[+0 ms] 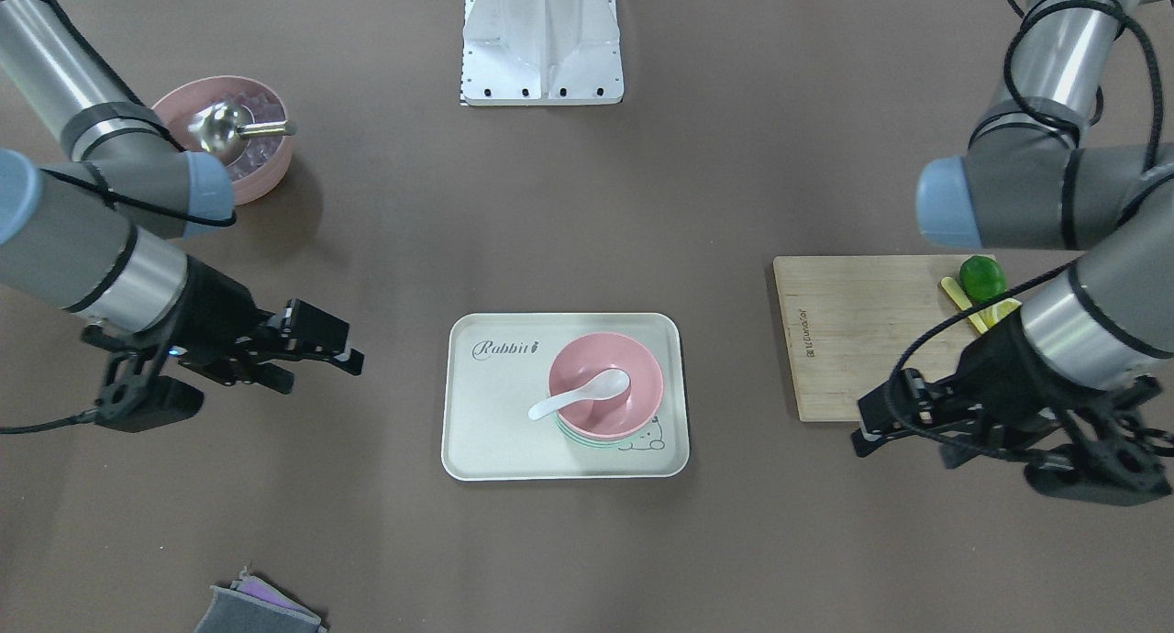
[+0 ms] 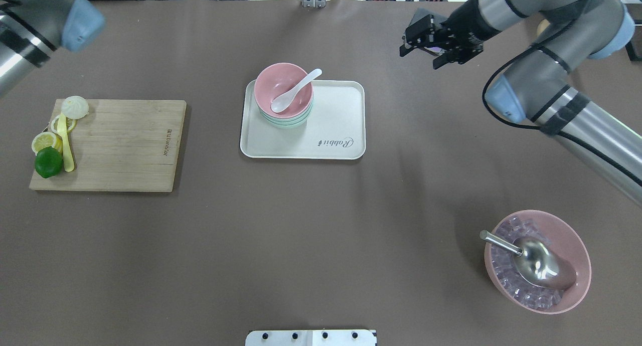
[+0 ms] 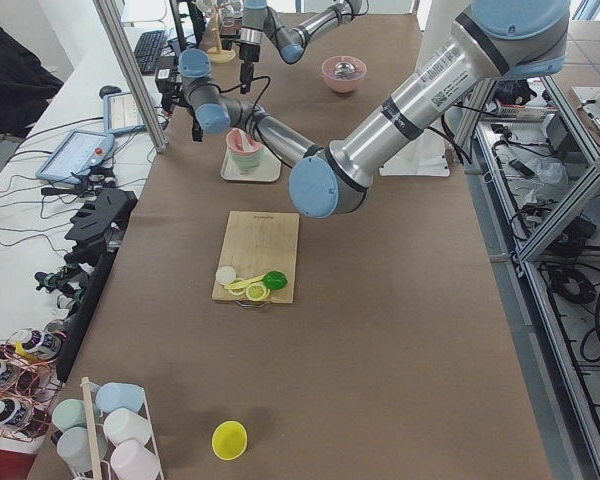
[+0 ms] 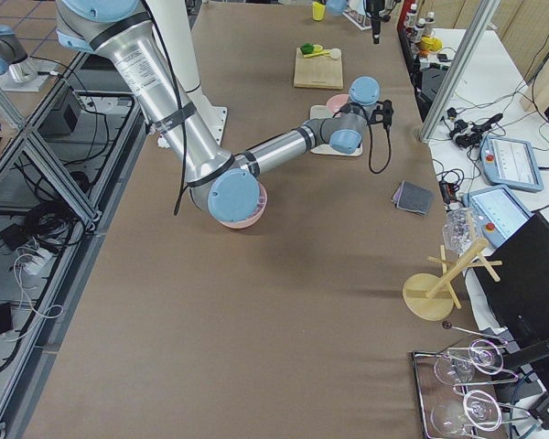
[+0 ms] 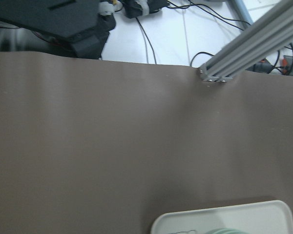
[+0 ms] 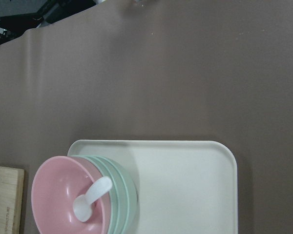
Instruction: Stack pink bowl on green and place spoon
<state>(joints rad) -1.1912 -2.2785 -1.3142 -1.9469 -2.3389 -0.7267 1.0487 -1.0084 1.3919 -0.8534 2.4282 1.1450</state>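
Observation:
The pink bowl (image 1: 633,385) sits nested on the green bowl (image 1: 587,438) at one end of the white tray (image 1: 495,422). The white spoon (image 1: 578,394) lies in the pink bowl, handle over the rim. The stack also shows in the overhead view: pink bowl (image 2: 273,85), green bowl (image 2: 286,121), spoon (image 2: 296,90), tray (image 2: 331,115). My right gripper (image 1: 321,376) is open and empty, well off the tray's side; it shows in the overhead view too (image 2: 420,57). My left gripper (image 1: 862,428) is open and empty by the cutting board's front corner.
A larger pink bowl (image 2: 536,261) with ice cubes and a metal scoop stands near my right side. A wooden cutting board (image 2: 120,140) carries a lime (image 2: 48,162), lemon slices and a yellow knife. A folded cloth (image 1: 257,610) lies at the table's far edge.

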